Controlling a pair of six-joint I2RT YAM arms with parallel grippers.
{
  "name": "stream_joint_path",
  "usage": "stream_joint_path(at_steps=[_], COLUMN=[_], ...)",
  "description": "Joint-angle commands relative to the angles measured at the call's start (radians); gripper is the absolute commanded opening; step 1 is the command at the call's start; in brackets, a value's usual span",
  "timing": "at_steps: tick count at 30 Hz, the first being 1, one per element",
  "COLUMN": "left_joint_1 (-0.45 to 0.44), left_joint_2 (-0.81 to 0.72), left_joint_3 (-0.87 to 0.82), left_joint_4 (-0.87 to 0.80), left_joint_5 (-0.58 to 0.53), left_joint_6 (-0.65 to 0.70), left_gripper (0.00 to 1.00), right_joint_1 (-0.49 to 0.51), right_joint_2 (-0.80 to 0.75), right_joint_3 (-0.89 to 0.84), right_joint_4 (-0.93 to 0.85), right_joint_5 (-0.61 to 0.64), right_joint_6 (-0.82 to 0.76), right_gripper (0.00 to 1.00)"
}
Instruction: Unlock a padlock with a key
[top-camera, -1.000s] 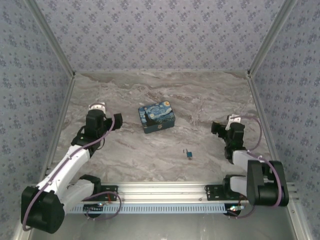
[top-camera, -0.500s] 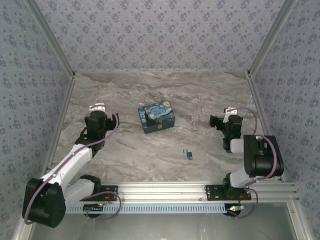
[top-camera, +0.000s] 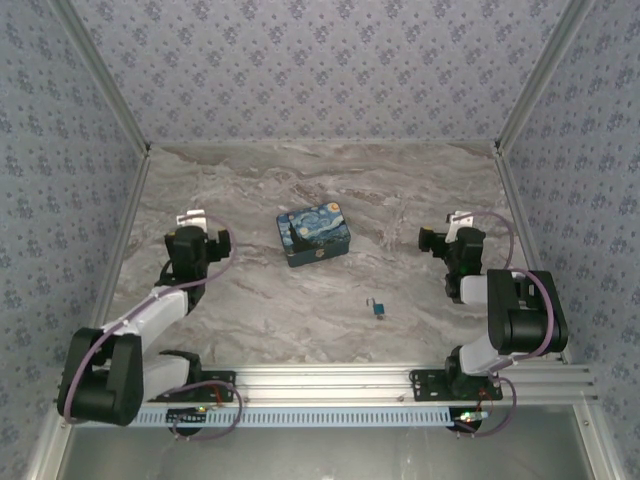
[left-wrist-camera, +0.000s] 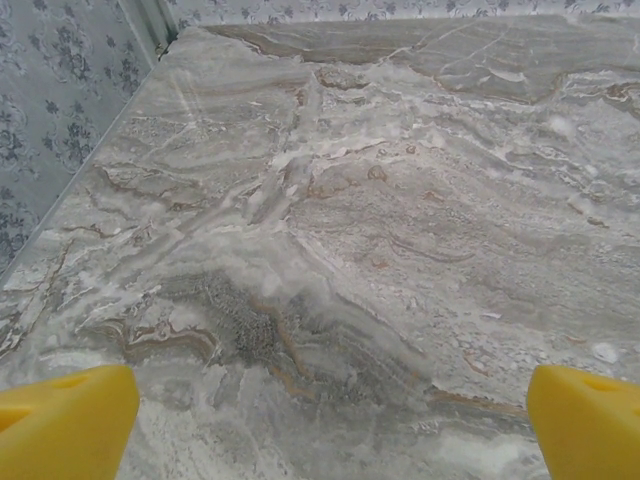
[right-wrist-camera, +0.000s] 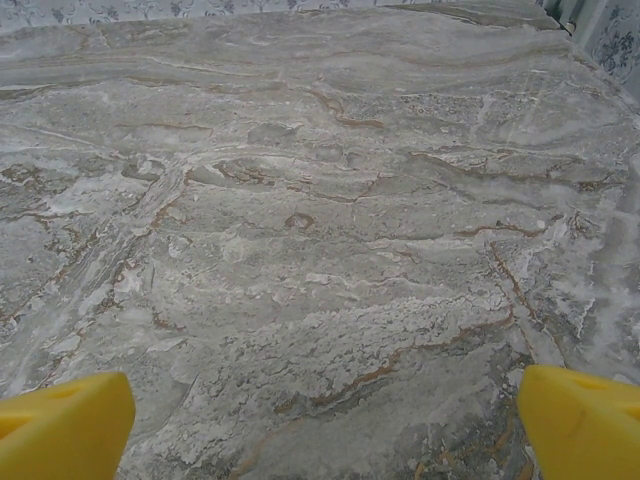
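As the left end effector (left-wrist-camera: 325, 420) and right end effector (right-wrist-camera: 320, 420) gape, the padlock (top-camera: 379, 307) lies outside the box (top-camera: 313, 235).

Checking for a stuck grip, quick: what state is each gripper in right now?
Left gripper: open, jaws wide apart, holding nothing.
Right gripper: open, jaws wide apart, holding nothing.

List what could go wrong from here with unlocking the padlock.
1. The tiny teal padlock with a silvery shackle lies loose on the marbled table; a finger could push it away instead of gripping it.
2. The left gripper and right gripper, both open, sit out to the sides, apart from the padlock; a long reach may land off target.
3. The key is too small to make out, so it might get knocked aside.
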Motion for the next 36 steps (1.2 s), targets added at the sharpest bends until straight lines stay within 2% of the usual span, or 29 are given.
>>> stream_joint_path(at_steps=[1, 7, 12, 15, 19, 21, 23, 36], left_joint_1=[0.024, 0.04, 0.127, 0.168, 0.181, 0.182, 0.178, 0.178], left_joint_2=[0.066, 0.134, 0.137, 0.224, 0.352, 0.327, 0.345, 0.346], left_joint_3=[-0.048, -0.064, -0.12, -0.151, -0.139, -0.063, -0.006, -0.005], left_joint_4=[0.222, 0.341, 0.462, 0.601, 0.713, 0.521, 0.443, 0.442], left_joint_5=[0.077, 0.101, 0.198, 0.22, 0.215, 0.21, 0.213, 0.227], left_joint_6=[0.047, 0.107, 0.073, 0.038, 0.024, 0.019, 0.032, 0.036], left_gripper=[1.0, 0.99, 1.0, 0.99, 0.99, 0.99, 0.99, 0.99], right_joint_1=[0.006, 0.007, 0.01, 0.01, 0.018, 0.019, 0.021, 0.021], right_joint_2=[0.0, 0.0, 0.001, 0.0, 0.002, 0.002, 0.002, 0.002], right_joint_3=[0.017, 0.016, 0.017, 0.017, 0.022, 0.022, 0.022, 0.024], right_joint_4=[0.004, 0.003, 0.002, 0.003, -0.005, -0.005, -0.005, -0.01], right_joint_5=[0.006, 0.007, 0.011, 0.012, 0.022, 0.024, 0.025, 0.024], right_joint_6=[-0.015, -0.017, -0.017, -0.019, -0.028, -0.028, -0.029, -0.028], right_gripper=[1.0, 1.0, 1.0, 1.0, 1.0, 1.0, 1.0, 1.0])
